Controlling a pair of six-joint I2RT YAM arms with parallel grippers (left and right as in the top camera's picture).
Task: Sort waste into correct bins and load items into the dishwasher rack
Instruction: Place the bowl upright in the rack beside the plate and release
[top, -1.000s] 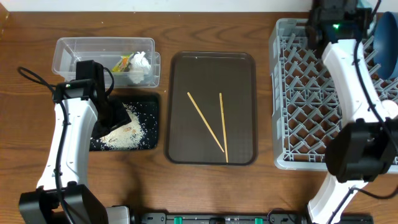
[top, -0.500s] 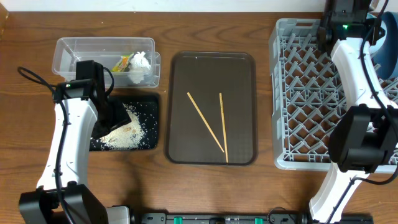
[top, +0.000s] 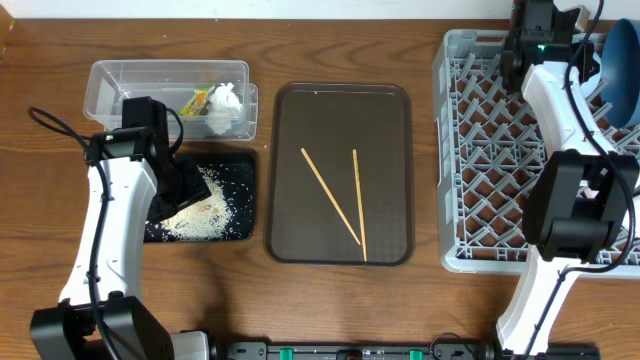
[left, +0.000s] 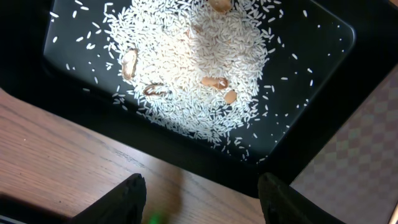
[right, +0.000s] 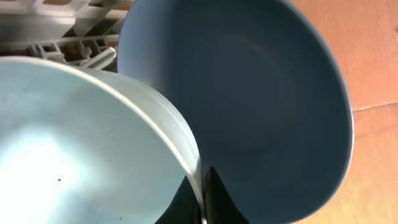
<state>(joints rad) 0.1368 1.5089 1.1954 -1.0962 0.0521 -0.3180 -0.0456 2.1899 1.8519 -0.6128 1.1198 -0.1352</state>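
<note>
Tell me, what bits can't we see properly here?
Dark blue bowl-like plate: overhead, cut by the right edge.
Right gripper: right wrist view, only a dark sliver past the white bowl with pale blue inside; open or shut unclear.
Shallow black rectangular tray: overhead, the left arm covers part.

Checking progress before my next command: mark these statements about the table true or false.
Both chopsticks lie on the brown tray. True.
The rice lies on the brown tray. False: it is in the black tray.
The left fingers are open and empty. True.
The blue plate is in the black tray. False: it stands in the rack beside the white bowl.
</note>
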